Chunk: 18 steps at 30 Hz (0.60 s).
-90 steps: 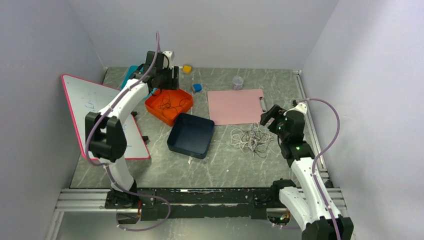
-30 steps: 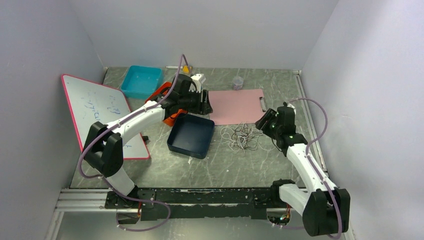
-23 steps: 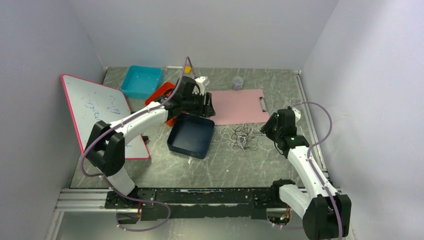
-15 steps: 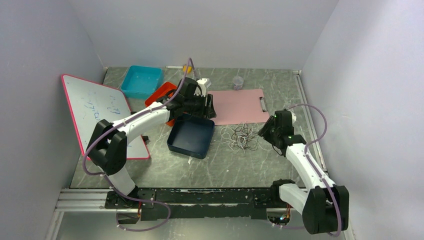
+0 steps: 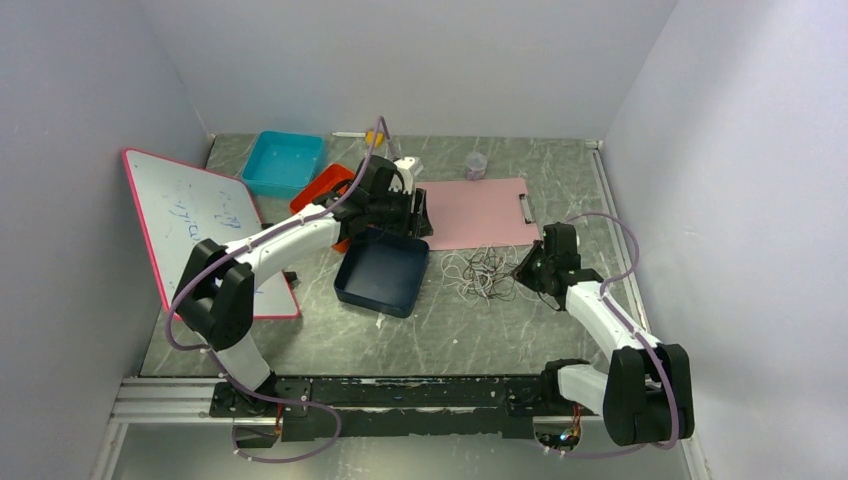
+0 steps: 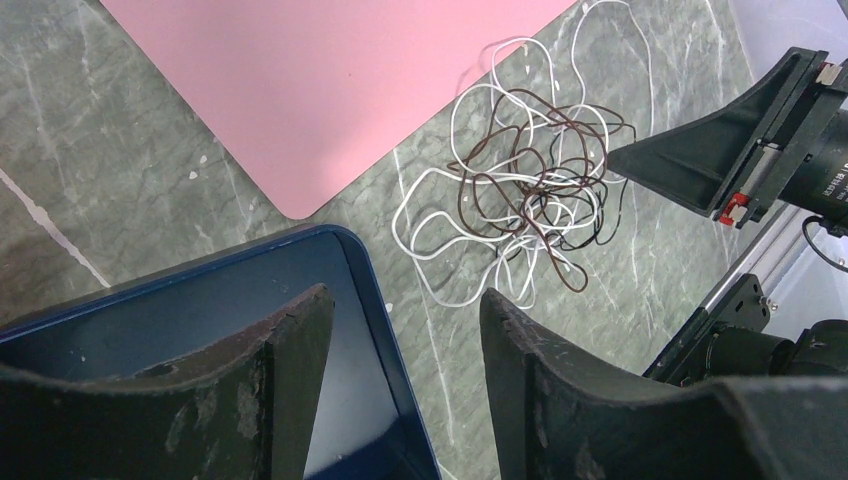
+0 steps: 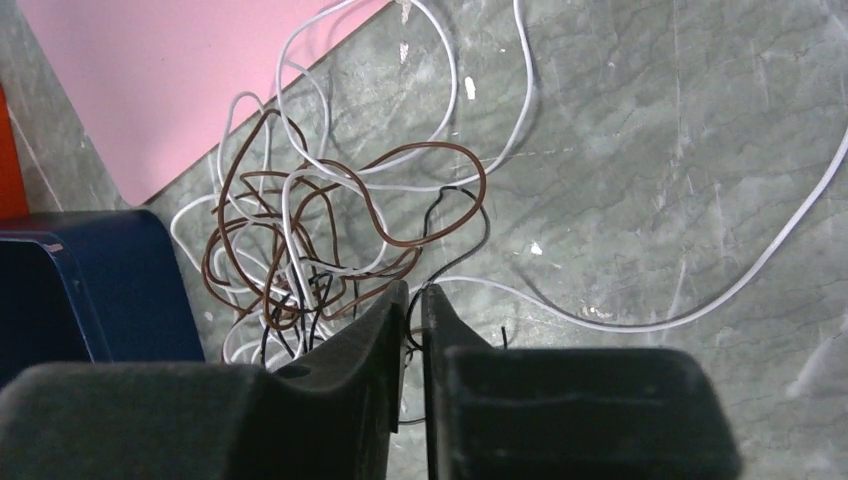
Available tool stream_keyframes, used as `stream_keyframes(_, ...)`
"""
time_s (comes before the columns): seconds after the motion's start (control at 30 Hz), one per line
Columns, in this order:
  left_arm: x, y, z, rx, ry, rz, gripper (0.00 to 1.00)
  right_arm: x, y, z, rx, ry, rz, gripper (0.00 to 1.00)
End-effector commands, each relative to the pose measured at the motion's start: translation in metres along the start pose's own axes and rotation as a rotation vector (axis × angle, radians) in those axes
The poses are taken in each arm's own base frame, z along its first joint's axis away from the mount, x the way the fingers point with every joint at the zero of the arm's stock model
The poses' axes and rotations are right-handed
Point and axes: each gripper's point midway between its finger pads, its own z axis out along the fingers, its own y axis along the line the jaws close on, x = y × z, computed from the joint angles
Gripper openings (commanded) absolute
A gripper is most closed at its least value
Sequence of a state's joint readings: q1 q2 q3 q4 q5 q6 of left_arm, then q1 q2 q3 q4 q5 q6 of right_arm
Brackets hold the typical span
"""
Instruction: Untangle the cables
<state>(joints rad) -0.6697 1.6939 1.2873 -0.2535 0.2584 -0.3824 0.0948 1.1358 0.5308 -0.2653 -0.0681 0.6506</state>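
Two arms have closed in: your right gripper [image 7: 412, 292] pinches the tangle of thin white, brown and black cables [image 7: 310, 225], your left gripper [image 6: 405, 300] hovers open nearby, so pulling apart can likely start.

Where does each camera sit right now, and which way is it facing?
Top external: fixed above and behind the arm bases, facing down and forward over the table; both arms show.
Left wrist: on the left arm, looking down past the open left pincer at the navy tray and cables; the right pincer shows too.
Right wrist: on the right arm, looking down past its nearly closed fingers at the cables.
Shared: all three show cables, navy tray and pink clipboard.
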Motion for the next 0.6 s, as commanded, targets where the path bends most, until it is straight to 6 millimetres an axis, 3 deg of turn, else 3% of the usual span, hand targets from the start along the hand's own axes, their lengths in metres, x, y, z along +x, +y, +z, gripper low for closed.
stream_keyframes(0.0, -0.013, -0.011, -0.005, 0.029, -0.048, 0.024, 0.60, -0.009, 0.005, -0.002, -0.020, -0.037, -0.019, 0.10)
stream_keyframes(0.1, -0.017, -0.007, -0.007, -0.001, -0.056, 0.022, 0.61, -0.017, 0.015, -0.010, -0.069, -0.069, -0.057, 0.00)
stream_keyframes(0.33, -0.040, -0.009, -0.023, -0.007, -0.140, 0.079, 0.67, -0.051, 0.054, -0.049, -0.221, -0.189, -0.170, 0.00)
stream_keyframes(0.57, -0.073, -0.041, -0.046, 0.161, -0.252, 0.101, 0.74, -0.076, 0.110, -0.100, -0.447, -0.263, -0.299, 0.00)
